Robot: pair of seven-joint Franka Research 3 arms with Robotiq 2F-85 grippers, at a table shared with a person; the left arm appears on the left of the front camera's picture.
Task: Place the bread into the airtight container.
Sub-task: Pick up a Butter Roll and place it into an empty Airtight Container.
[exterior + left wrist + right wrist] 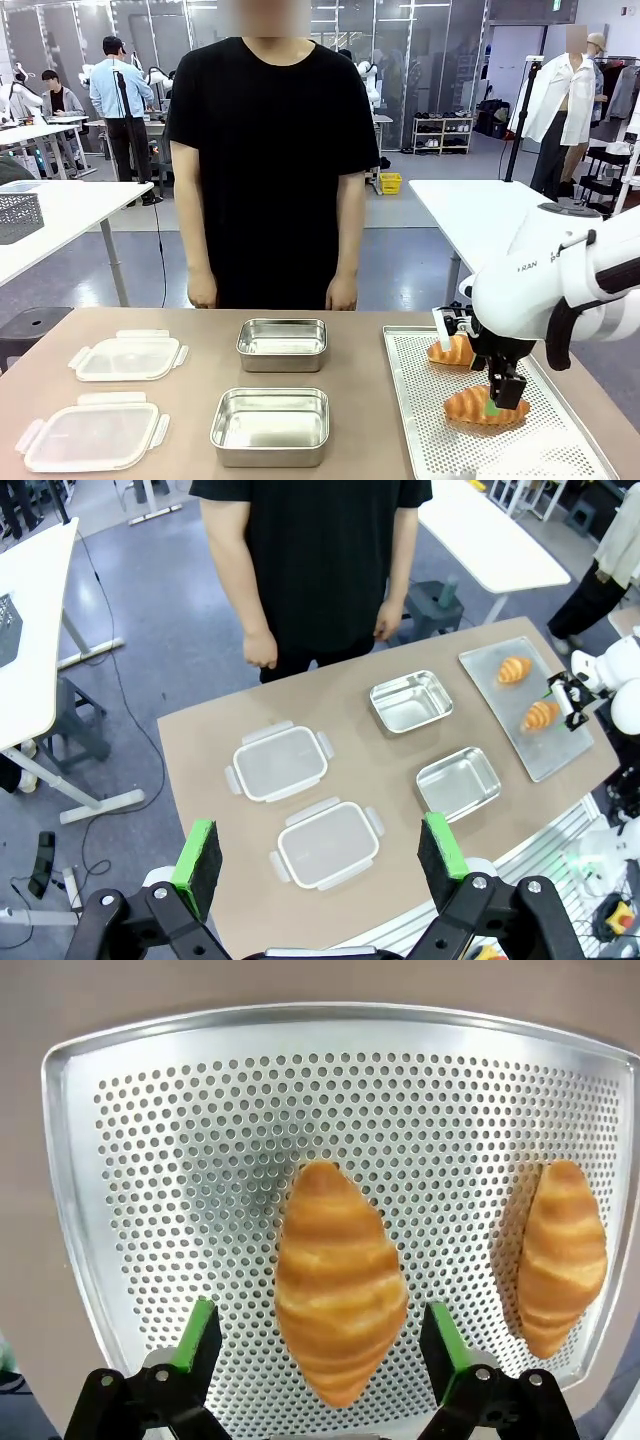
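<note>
Two croissants, the bread, lie on a perforated metal tray [420,430] at the table's right. My right gripper [503,392] is open and low over the near croissant [475,406], its green pads on either side of it. In the right wrist view that croissant [340,1295] lies between the fingers of the right gripper [320,1345], untouched, and the other croissant [563,1255] lies to the right. Two open steel containers [283,345] [270,425] stand at mid-table. My left gripper [320,855] is open, high above the table, holding nothing.
Two clear plastic lids [128,357] [92,435] lie at the table's left. A person in a black shirt stands at the far edge with hands [202,290] hanging down, off the table. The far croissant [452,350] sits close behind my right wrist.
</note>
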